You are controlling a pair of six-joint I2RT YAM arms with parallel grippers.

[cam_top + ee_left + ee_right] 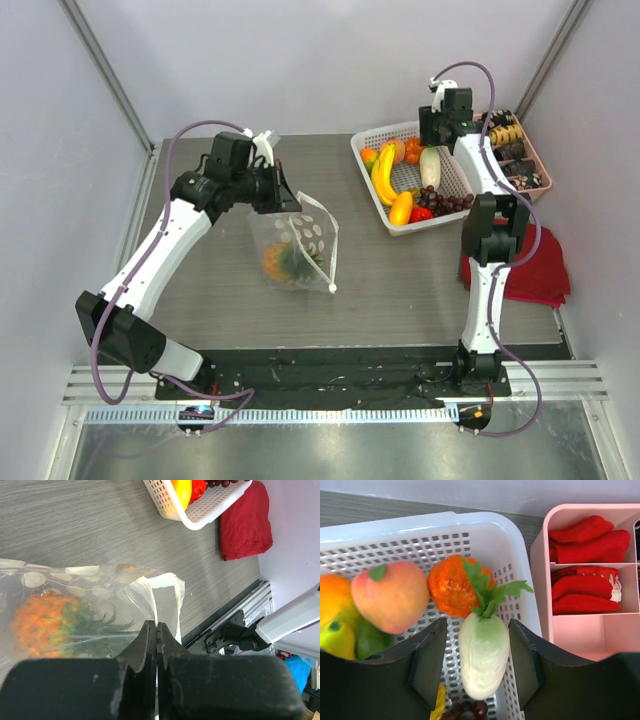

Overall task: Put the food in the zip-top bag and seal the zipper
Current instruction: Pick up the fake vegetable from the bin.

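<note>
The clear dotted zip-top bag (296,245) hangs mid-table with an orange scaly fruit (275,262) inside; both show in the left wrist view, bag (100,595) and fruit (45,625). My left gripper (283,196) is shut on the bag's mouth edge (156,626). My right gripper (436,128) is open above the white mesh basket (372,142), its jaws either side of the white radish (484,652), not touching it. A pink peach (390,597) and an orange fruit (452,585) lie beside it. The zipper strip (326,232) runs down the bag's right edge.
The basket also holds a banana (384,172), a yellow fruit (401,208), grapes (445,203) and green-yellow pieces (340,635). A pink compartment tray (522,150) stands at back right, also in the right wrist view (600,630). A red cloth (535,265) lies at right.
</note>
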